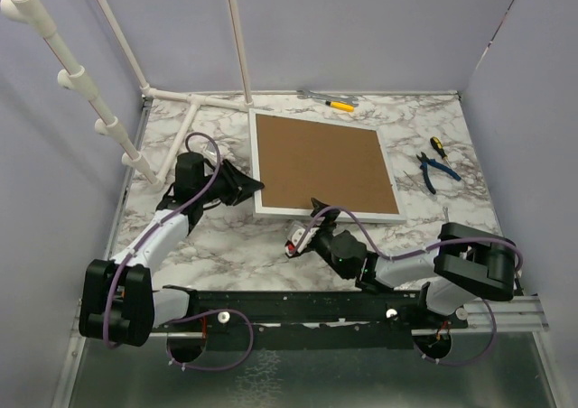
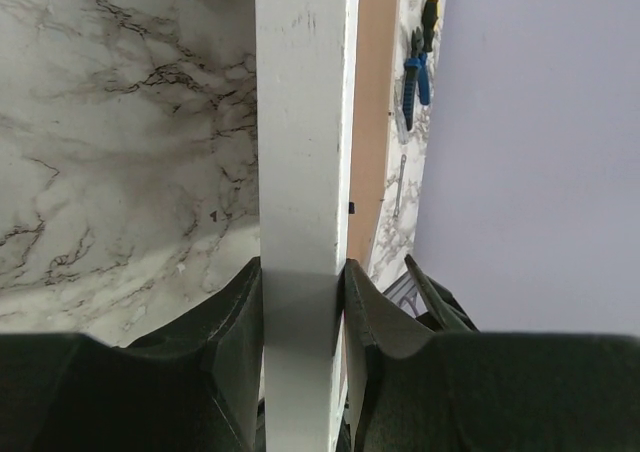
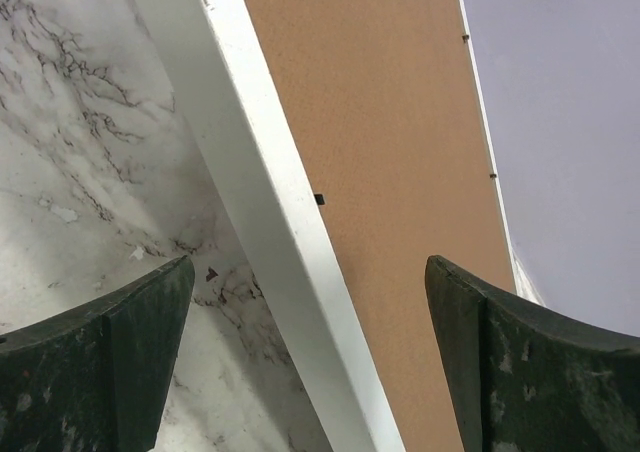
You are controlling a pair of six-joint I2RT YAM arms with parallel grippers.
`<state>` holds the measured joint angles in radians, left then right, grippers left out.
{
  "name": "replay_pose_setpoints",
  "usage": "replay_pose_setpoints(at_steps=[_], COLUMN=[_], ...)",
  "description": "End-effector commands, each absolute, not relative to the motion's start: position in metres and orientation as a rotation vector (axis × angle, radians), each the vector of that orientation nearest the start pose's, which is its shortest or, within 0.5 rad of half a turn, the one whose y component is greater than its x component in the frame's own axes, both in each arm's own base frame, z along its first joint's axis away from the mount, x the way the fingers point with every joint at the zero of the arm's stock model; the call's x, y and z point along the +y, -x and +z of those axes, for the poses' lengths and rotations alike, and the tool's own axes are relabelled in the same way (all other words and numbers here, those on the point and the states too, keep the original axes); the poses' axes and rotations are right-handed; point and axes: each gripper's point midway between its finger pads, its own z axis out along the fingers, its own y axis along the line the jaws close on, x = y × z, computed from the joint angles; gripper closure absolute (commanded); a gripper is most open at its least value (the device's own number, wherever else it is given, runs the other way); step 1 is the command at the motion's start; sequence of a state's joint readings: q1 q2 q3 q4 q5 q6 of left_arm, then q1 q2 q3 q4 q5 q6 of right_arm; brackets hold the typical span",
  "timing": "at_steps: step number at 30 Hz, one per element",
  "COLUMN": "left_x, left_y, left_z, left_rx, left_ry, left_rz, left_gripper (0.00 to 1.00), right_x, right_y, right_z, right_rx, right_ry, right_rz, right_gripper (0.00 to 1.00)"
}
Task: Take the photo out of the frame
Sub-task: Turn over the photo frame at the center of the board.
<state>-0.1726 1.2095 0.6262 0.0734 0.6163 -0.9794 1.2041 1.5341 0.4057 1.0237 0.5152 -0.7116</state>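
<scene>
The white frame (image 1: pixel 271 211) is held tilted, face down, over the middle of the marble table, its brown backing board (image 1: pixel 321 162) up. The photo is hidden under the board. My left gripper (image 1: pixel 257 187) is shut on the frame's left rail near the near-left corner; in the left wrist view the fingers (image 2: pixel 235 322) clamp the white rail (image 2: pixel 300 122) on both sides. My right gripper (image 1: pixel 314 209) is open at the frame's near edge. In the right wrist view its fingers (image 3: pixel 130 322) straddle the white rail (image 3: pixel 260 202) and board (image 3: pixel 390 132) without touching.
Blue-handled pliers (image 1: pixel 438 169) and a yellow-and-black screwdriver (image 1: pixel 440 147) lie right of the frame. More tools, one with a yellow handle (image 1: pixel 339 106), lie at the back edge. A white pipe stand (image 1: pixel 194 119) rises at the back left. Purple walls enclose the table.
</scene>
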Motion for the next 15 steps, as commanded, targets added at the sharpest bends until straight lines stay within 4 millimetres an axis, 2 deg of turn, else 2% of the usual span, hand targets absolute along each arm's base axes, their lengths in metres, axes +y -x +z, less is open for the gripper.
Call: replay_pose_setpoints(at_steps=[1, 7, 12, 15], left_x=[-0.190, -0.188, -0.188, -0.189], left_y=[-0.305, -0.301, -0.295, -0.291], left_z=[0.216, 0.219, 0.220, 0.224], left_rx=[2.073, 2.071, 2.066, 2.061], left_ry=[0.412, 0.424, 0.430, 0.426], left_rz=[-1.394, -1.396, -1.418, -1.439], left_gripper=[0.97, 0.97, 0.97, 0.97], right_x=[0.314, 0.313, 0.308, 0.311], right_y=[-0.245, -0.249, -0.252, -0.255], right_z=[0.132, 0.121, 0.120, 0.119], right_rx=[1.254, 1.250, 1.240, 1.228], right_ry=[1.075, 1.121, 1.122, 1.145], right_rz=[-0.084, -0.148, -0.195, -0.231], right_gripper=[0.00, 0.03, 0.06, 0.08])
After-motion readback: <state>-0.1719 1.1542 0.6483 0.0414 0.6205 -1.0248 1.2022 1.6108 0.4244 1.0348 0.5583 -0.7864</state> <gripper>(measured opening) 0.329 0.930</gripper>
